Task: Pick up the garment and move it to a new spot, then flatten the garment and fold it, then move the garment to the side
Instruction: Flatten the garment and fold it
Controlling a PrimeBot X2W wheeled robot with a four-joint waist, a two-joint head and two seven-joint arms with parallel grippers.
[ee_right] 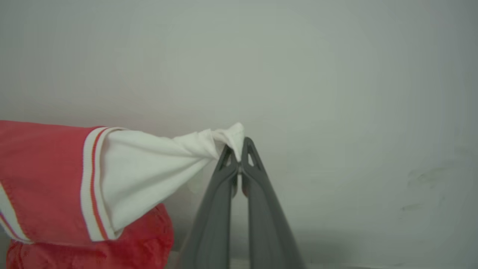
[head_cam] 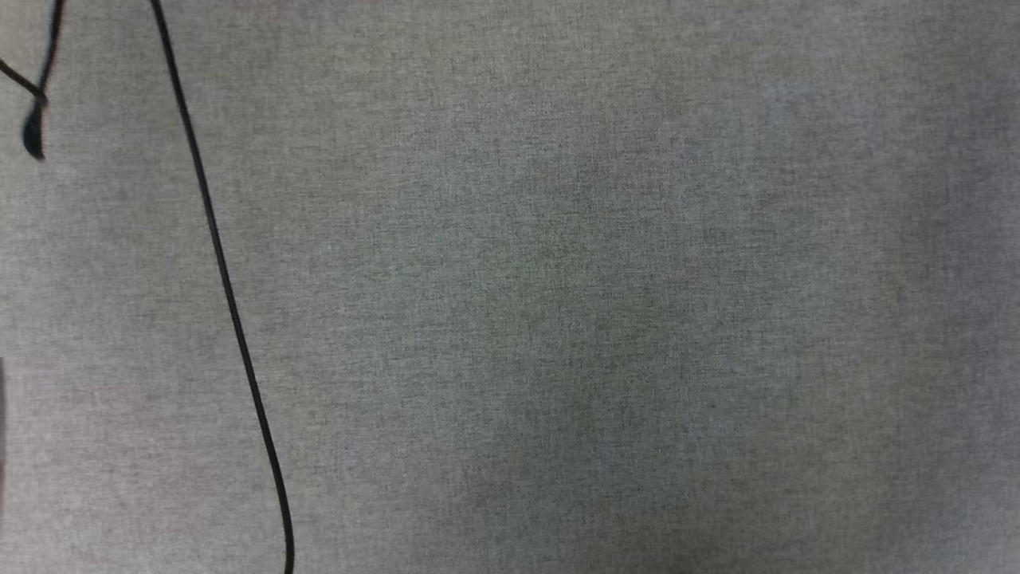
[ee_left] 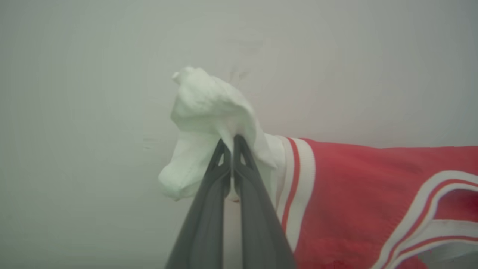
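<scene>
The garment [ee_left: 354, 179] spans between left jaws on one sleeve [ee_left: 209, 108] and right jaws on the other.

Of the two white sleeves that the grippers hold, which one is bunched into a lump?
The sleeve in the left gripper: it piles up in a lump over the fingertips. The sleeve in the right gripper tapers to a taut, twisted point instead.
</scene>
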